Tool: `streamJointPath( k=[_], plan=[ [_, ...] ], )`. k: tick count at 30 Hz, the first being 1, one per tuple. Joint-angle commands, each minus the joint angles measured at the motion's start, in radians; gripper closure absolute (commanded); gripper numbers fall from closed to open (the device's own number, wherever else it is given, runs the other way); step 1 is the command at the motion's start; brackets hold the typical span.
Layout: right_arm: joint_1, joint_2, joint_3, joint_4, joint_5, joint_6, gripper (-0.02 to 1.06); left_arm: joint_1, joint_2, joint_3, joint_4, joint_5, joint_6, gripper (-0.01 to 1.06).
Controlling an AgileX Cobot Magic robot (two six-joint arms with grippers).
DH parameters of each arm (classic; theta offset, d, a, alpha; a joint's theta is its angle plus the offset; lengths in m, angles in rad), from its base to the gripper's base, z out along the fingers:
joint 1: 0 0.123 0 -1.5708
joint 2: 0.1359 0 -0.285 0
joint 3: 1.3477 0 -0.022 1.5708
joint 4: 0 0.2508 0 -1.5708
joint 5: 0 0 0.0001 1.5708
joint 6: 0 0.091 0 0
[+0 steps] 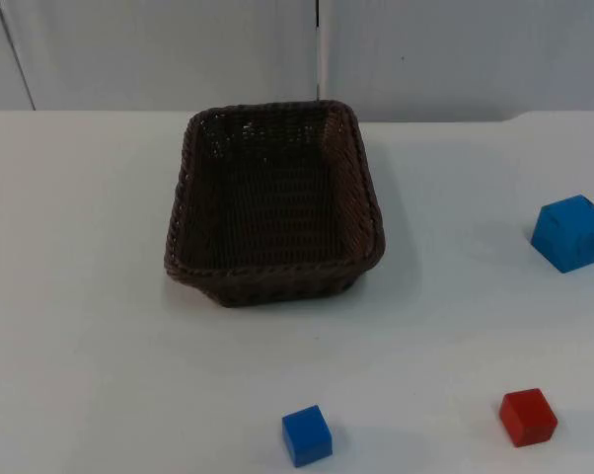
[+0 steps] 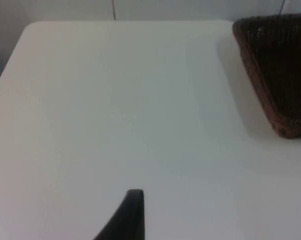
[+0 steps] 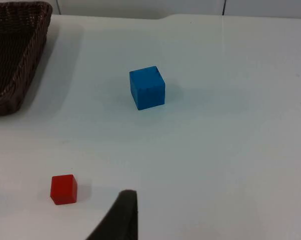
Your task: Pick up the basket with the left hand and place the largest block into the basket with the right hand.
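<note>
So far the table point(image 1: 80, 296) bears the basket point(image 1: 273, 205), empty, mid-table with its long axis running toward the wall. Well to its right sits the big blue block point(image 1: 571, 233), squarely on the right arm's side; nearer the front lie a small blue block point(image 1: 307, 434) and a red block point(image 1: 528, 417). Neither pincer's opening can be told; nothing is held.

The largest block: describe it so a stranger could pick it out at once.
Start at the brown basket in the middle of the white table. Well off to its right stands a blue block, alone. It is clearly bigger than the other blue block and the red block.
</note>
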State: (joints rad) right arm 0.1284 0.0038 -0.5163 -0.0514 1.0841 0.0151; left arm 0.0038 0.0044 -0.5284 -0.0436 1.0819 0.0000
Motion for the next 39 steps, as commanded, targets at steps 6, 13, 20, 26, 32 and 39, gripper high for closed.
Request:
streamJointPath(
  k=[6,13,20,26,32,39],
  plan=[
    [-0.005,-0.004,0.0,0.002,-0.006,-0.003,-0.01,-0.004,0.066,-0.049,-0.031,-0.033,0.0,0.0],
    [-0.005,-0.004,0.0,0.002,-0.006,-0.003,-0.01,-0.004,0.139,-0.065,-0.067,-0.078,0.0,0.0],
    [-0.005,-0.004,0.0,0.002,-0.006,-0.003,-0.01,-0.004,0.219,-0.065,-0.108,-0.135,0.041,0.0],
    [-0.005,-0.004,0.0,0.002,-0.006,-0.003,-0.01,-0.004,0.291,-0.065,-0.11,-0.184,0.049,0.0],
    [-0.005,-0.004,0.0,0.002,-0.006,-0.003,-0.01,-0.004,0.421,-0.065,-0.237,-0.253,0.146,0.0],
    [-0.005,-0.004,0.0,0.002,-0.006,-0.003,-0.01,-0.004,0.593,-0.069,-0.374,-0.339,0.289,0.02]
  ],
)
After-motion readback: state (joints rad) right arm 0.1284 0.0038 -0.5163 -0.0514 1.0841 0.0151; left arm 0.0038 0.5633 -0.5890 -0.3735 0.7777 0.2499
